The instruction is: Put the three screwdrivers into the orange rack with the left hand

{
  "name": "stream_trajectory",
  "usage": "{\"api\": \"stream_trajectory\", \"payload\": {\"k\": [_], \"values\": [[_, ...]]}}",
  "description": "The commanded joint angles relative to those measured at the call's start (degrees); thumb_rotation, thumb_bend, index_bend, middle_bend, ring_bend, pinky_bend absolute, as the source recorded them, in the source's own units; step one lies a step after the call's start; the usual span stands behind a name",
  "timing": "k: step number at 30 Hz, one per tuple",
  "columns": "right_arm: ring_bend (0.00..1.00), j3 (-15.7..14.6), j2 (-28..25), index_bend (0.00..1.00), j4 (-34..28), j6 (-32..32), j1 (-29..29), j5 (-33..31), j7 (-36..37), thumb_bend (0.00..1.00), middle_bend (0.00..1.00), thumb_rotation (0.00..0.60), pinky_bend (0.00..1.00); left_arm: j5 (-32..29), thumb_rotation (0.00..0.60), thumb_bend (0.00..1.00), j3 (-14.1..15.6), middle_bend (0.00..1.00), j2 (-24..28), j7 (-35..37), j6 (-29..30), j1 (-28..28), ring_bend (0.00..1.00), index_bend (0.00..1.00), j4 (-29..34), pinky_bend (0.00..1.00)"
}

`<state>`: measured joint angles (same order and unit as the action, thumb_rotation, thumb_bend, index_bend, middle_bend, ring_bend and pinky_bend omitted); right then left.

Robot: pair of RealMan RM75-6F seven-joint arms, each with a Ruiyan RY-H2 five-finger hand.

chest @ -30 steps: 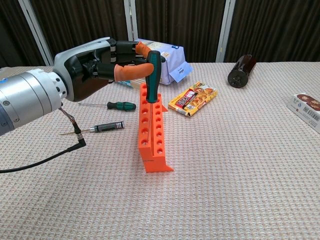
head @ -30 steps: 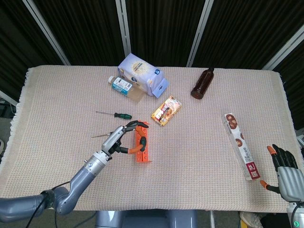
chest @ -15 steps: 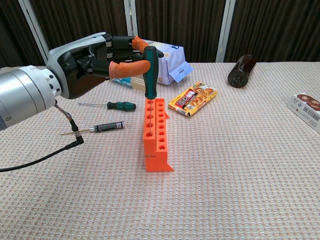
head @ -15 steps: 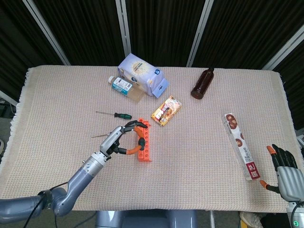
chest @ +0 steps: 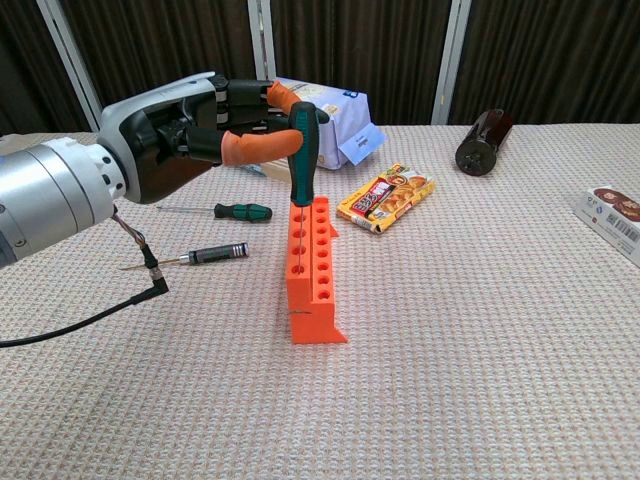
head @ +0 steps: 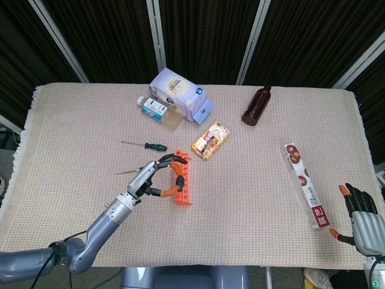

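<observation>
My left hand [chest: 190,135] pinches the dark green handle of a screwdriver [chest: 302,150] and holds it upright over the near half of the orange rack [chest: 312,270], the shaft reaching the nearest large hole. In the head view the left hand [head: 151,176] curls beside the orange rack [head: 184,186]. Two more screwdrivers lie on the cloth left of the rack: a green-handled one [chest: 228,211] [head: 146,145] and a black-handled one [chest: 203,255]. My right hand [head: 361,220] rests at the near right table edge, fingers apart, holding nothing.
A blue-white bag [head: 179,94] and a small white bottle [head: 153,108] lie behind the rack. A snack packet [head: 211,139] sits right of it. A brown bottle [head: 255,106] lies at the far right, and a long biscuit box [head: 306,184] lies near the right hand.
The rack, tilted a second ago, now stands flat. The held screwdriver rose slightly, then came down again. The right hand has not moved.
</observation>
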<state>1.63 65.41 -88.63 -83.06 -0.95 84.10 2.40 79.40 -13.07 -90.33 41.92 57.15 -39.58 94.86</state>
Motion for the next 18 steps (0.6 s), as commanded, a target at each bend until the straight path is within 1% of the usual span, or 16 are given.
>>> {"api": "stream_trajectory", "payload": {"k": [1, 13, 15, 18], "values": [[0.00, 0.02, 0.02, 0.02, 0.01, 0.05, -0.02, -0.02, 0.01, 0.00, 0.00, 0.600, 0.02, 0.08, 0.600, 0.59, 0.14, 0.22, -0.14, -0.34, 0.07, -0.03, 0.10, 0.68, -0.26, 0.00], [0.00, 0.25, 0.07, 0.02, -0.01, 0.45, -0.20, -0.45, 0.02, 0.00, 0.00, 0.600, 0.02, 1.41, 0.600, 0.59, 2.25, 0.22, -3.70, -3.24, 2.41, 0.76, 0.10, 0.68, -3.70, 0.00], [0.00, 0.33, 0.06, 0.02, -0.13, 0.64, -0.26, -0.68, -0.13, 0.00, 0.00, 0.600, 0.02, 1.45, 0.600, 0.59, 3.15, 0.22, -5.08, -4.04, 3.39, 1.47, 0.10, 0.70, -4.69, 0.00], [0.00, 0.37, 0.05, 0.02, -0.32, 0.65, -0.29, -0.73, -0.36, 0.00, 0.00, 0.600, 0.02, 1.54, 0.600, 0.59, 3.61, 0.22, -6.36, -5.19, 4.53, 2.08, 0.10, 0.72, -5.66, 0.00]]}}
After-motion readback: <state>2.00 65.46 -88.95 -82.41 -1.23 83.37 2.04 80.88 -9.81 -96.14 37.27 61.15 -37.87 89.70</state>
